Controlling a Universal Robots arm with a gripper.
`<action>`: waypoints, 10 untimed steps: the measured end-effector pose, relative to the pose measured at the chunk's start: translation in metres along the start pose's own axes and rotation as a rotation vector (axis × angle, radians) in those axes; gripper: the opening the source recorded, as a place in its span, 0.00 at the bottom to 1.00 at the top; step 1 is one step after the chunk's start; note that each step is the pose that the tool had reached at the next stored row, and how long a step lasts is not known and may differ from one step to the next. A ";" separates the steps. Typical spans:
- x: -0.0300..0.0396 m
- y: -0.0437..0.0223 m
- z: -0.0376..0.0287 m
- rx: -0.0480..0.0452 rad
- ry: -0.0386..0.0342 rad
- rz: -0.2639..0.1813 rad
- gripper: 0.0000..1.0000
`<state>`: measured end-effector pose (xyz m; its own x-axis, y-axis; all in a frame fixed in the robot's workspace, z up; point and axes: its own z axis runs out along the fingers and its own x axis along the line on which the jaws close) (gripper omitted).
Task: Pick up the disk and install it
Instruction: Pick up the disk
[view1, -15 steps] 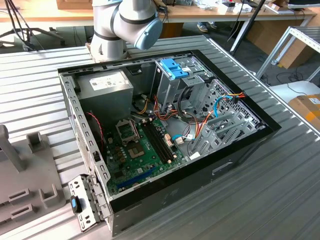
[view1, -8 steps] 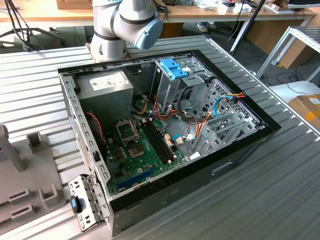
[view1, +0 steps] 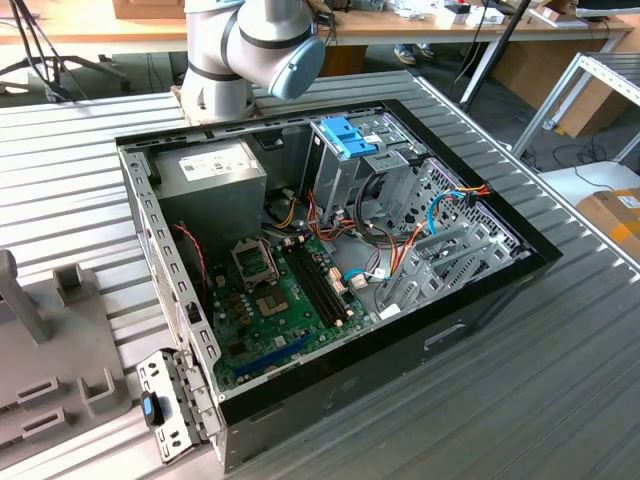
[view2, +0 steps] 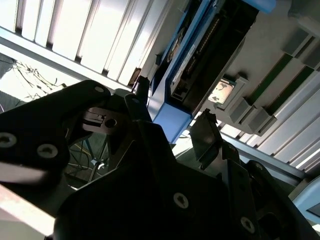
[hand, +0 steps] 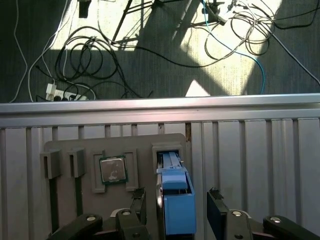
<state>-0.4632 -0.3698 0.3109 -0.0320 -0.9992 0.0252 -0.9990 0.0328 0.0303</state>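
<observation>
Here the hand, part open and empty, straddles the disk, a processor chip just beside

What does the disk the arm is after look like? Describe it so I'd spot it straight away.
In the first wrist view, find the grey holder tray on the ribbed metal table. The disk stands on edge in the tray's slot, beside a square chip lying flat. Its light-blue plastic frame sets it apart; nothing else on the tray is blue.
</observation>
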 end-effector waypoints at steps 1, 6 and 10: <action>0.0000 0.0000 0.0001 0.0000 0.0000 0.000 0.60; 0.0000 0.0000 0.0004 0.0000 0.0000 0.000 0.45; 0.0000 0.0000 0.0006 -0.0001 0.0001 0.000 0.37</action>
<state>-0.4632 -0.3698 0.3103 -0.0320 -0.9992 0.0253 -0.9990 0.0327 0.0304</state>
